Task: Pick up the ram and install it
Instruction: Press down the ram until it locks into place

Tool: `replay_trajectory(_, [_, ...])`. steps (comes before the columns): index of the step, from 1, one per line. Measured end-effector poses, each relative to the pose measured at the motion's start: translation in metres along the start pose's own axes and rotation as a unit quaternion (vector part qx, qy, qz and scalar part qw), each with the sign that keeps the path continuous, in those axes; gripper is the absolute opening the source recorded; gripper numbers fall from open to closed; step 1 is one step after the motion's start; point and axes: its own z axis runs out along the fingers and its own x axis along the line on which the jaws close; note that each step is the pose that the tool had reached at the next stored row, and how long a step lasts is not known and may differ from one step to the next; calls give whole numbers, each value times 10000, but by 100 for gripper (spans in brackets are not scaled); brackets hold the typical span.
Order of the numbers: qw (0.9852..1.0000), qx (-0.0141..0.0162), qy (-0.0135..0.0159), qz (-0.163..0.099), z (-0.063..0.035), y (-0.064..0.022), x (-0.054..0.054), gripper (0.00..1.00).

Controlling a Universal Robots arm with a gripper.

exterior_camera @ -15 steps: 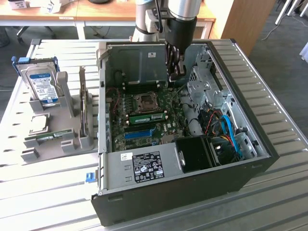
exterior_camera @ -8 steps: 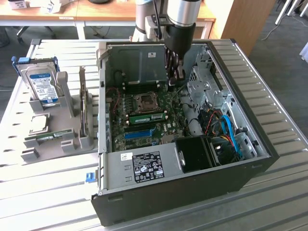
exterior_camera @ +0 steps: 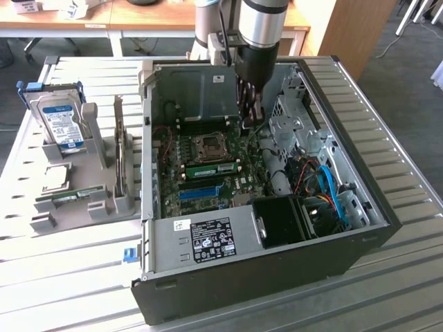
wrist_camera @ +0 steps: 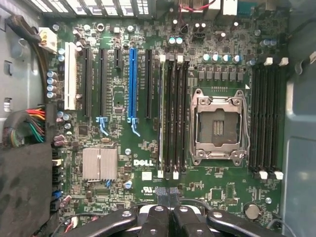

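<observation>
On the exterior view's left, a grey holder (exterior_camera: 95,135) stands on the slatted metal worktop (exterior_camera: 394,124). It carries an upright hard drive (exterior_camera: 61,121) with a blue label, and a square silver chip (exterior_camera: 54,177) lies flat nearer the camera. To its right sits an open computer case (exterior_camera: 277,273) with the motherboard (exterior_camera: 173,149) exposed.

The ram (exterior_camera: 211,168) is a green stick seated in a slot beside the empty processor socket (exterior_camera: 208,145). In the wrist view the ram (wrist_camera: 161,123) shows edge-on in the slot next to a long black slot, with a blue slot (wrist_camera: 132,79) farther over.

The tool (exterior_camera: 250,121) hangs inside the case above the board. Seen from the wrist, the tool (wrist_camera: 168,190) has its two pads pressed together with nothing between them, near one end of the ram slots. Whether it touches the stick I cannot tell.

Farther right, a metal drive cage (exterior_camera: 291,128) and blue and orange cables (exterior_camera: 332,190) crowd the case. Wooden desks (exterior_camera: 138,14) and grey floor lie behind.
</observation>
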Motion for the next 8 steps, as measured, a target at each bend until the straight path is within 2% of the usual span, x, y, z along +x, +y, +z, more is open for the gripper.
replay_trajectory(8, [10000, 37, 0, 0, 92, 9, 0, 11])
